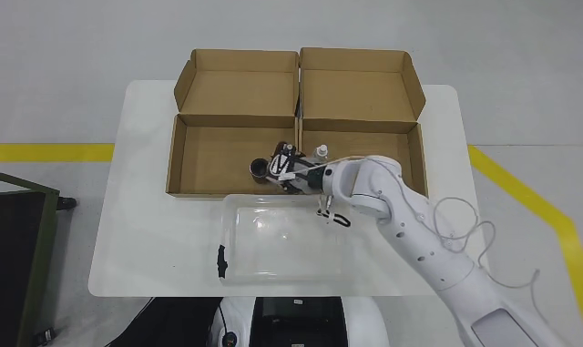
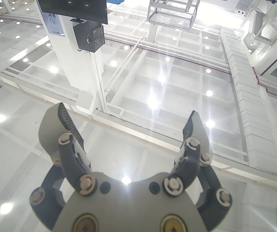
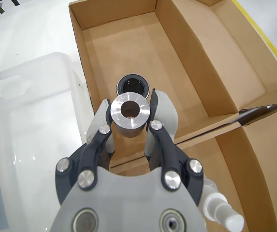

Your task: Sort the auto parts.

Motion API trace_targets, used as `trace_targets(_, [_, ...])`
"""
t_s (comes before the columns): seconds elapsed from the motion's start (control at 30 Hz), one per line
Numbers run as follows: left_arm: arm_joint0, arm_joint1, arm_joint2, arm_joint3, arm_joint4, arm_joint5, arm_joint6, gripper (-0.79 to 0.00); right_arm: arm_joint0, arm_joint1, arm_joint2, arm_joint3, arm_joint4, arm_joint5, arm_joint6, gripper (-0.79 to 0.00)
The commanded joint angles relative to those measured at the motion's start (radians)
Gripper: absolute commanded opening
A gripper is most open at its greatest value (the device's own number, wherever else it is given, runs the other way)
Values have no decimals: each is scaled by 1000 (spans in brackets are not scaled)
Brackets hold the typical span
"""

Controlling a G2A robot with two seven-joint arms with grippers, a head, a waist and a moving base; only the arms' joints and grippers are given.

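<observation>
**Clamped in the right gripper (image 3: 130,101), a metal sleeve (image 3: 138,113) hung over the left box (image 1: 209,160)**

Both fingers of the right gripper pressed the sides of the metal sleeve, with its bored end face turned toward the wrist camera. Seen from above, gripper and sleeve sat over the left box's 4 o'clock corner, close to the wall shared with the neighbouring box.

A white table (image 1: 137,210) carried everything. Two open cardboard boxes stood side by side across its far half with their lids folded back, the left box at 11 o'clock and the right box (image 1: 401,156) at 1 o'clock, their inner walls touching. A clear bin (image 1: 273,247) stood at 6 o'clock, just beside the boxes' near walls.

Well away from the table, the left gripper (image 2: 127,112) pointed up at the ceiling with its fingers spread wide and nothing between them.

A white spray bottle (image 3: 221,208) stood in the right box near the shared wall, at that box's 8 o'clock side. A black bushing (image 3: 133,86) was in the left box just beyond the sleeve, open end up; whether the two touched could not be told.
</observation>
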Motion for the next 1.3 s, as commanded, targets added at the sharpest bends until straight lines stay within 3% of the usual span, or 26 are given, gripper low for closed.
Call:
trace_targets(0.0, [0,0,0,0,0,0,0,0,8,-3,-5,12,1,8,6,-785])
trace_targets(0.53, [0,0,0,0,0,0,0,0,73,-32,-60,90,-4,44,99,-785])
trace_targets(0.9, [0,0,0,0,0,0,0,0,99,-48,-81,129,5,50,127,-594])
trace_targets(1.27, [0,0,0,0,0,0,0,0,117,-62,-97,150,0,54,143,-496])
